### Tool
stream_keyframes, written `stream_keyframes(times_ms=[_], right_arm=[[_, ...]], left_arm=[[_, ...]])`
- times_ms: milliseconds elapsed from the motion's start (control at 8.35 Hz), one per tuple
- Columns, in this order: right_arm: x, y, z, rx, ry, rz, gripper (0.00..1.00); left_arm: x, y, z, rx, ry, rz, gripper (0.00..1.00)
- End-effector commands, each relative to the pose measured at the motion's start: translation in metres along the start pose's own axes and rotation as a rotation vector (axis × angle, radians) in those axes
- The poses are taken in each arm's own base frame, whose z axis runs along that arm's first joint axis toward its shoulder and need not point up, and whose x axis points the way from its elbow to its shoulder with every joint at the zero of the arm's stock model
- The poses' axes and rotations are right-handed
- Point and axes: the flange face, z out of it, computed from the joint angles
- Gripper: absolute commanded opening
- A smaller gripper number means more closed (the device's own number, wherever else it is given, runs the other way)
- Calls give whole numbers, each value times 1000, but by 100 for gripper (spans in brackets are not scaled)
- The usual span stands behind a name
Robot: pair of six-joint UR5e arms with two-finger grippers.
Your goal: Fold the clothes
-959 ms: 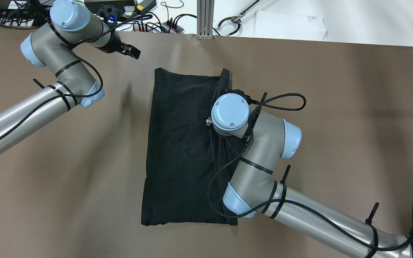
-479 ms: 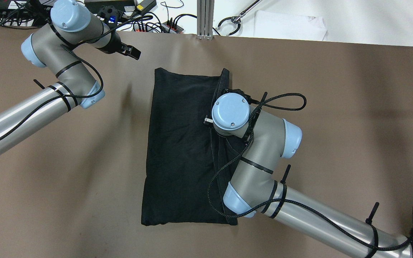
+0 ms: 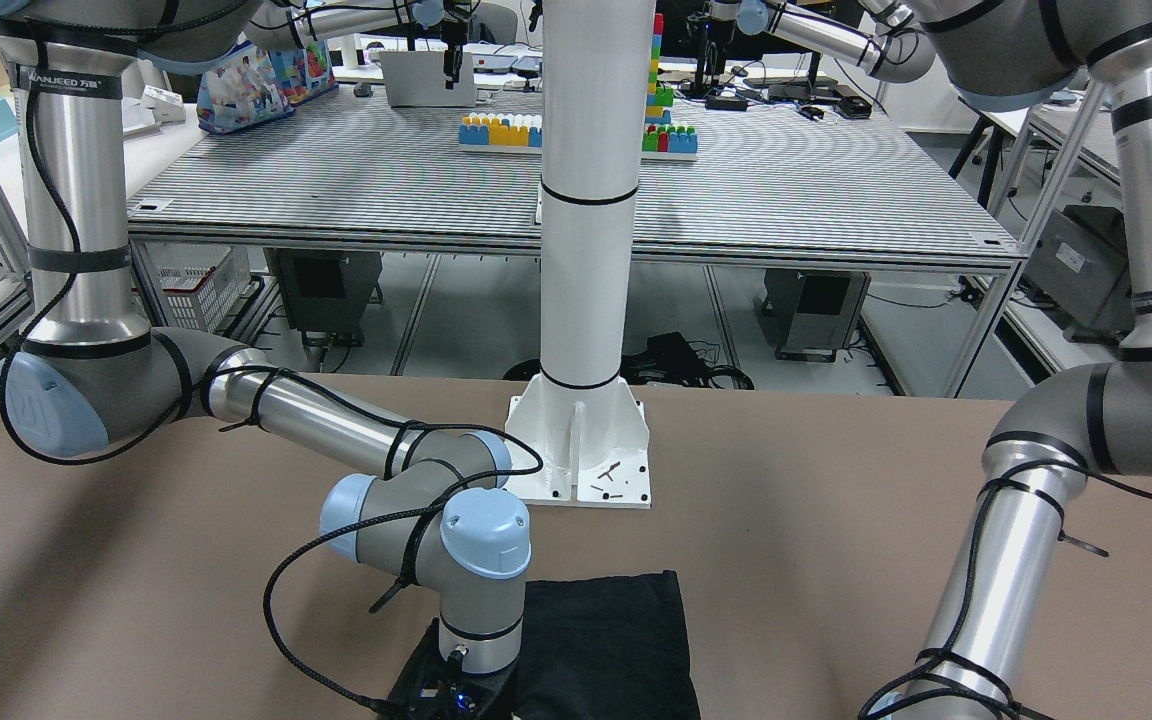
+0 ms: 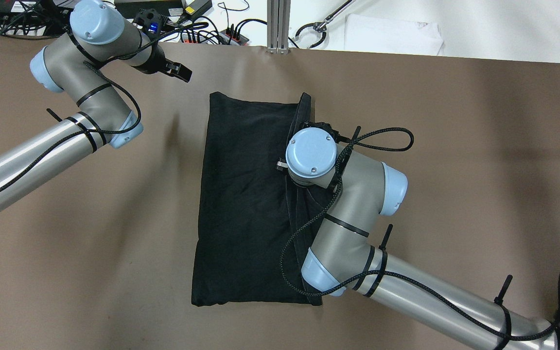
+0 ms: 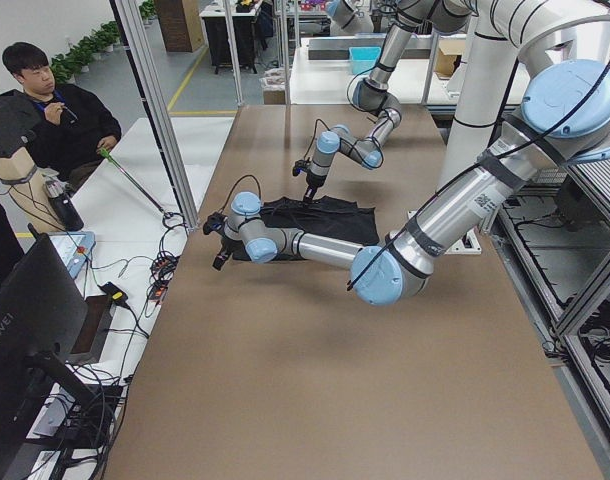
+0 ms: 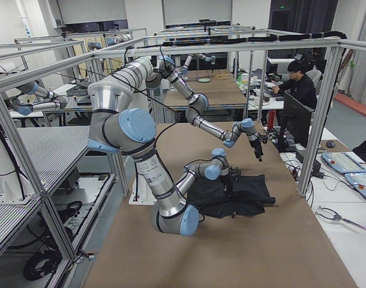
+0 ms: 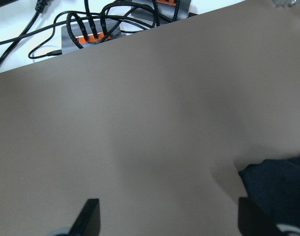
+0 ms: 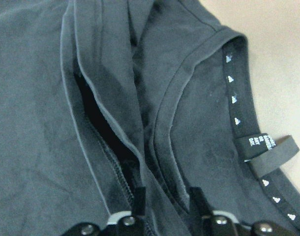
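The black clothes (image 4: 243, 204) lie folded in a tall rectangle at the table's middle, also seen in the front view (image 3: 606, 640). My right arm's wrist (image 4: 310, 153) hangs over its right edge and hides the gripper from above. In the right wrist view my right gripper (image 8: 167, 199) has its fingers (image 8: 140, 196) part open, over layered folds beside the neckline and label (image 8: 260, 145). My left gripper (image 4: 181, 73) is open and empty above bare table, off the cloth's far left corner (image 7: 283, 182). Its fingertips (image 7: 88, 216) stand wide apart.
Cables and a power strip (image 4: 212, 34) lie beyond the table's far edge beside an aluminium post (image 4: 277, 24). A white pole's base plate (image 3: 581, 450) stands on the robot's side of the cloth. A seated person (image 5: 45, 100) is past the far edge.
My right wrist has stayed over the cloth's right edge. The left arm has barely shifted. The cloth's outline looks the same.
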Motion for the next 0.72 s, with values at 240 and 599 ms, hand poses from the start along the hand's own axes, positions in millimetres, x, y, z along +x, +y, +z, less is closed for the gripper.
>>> stream_keyframes(times_ms=[240, 599], right_arm=[[-1, 7, 8, -9, 12, -9, 43], [-2, 9, 9, -11, 14, -7, 22]], left_arm=[[0, 0, 0, -1, -1, 0, 100], [0, 0, 0, -1, -1, 0, 100]])
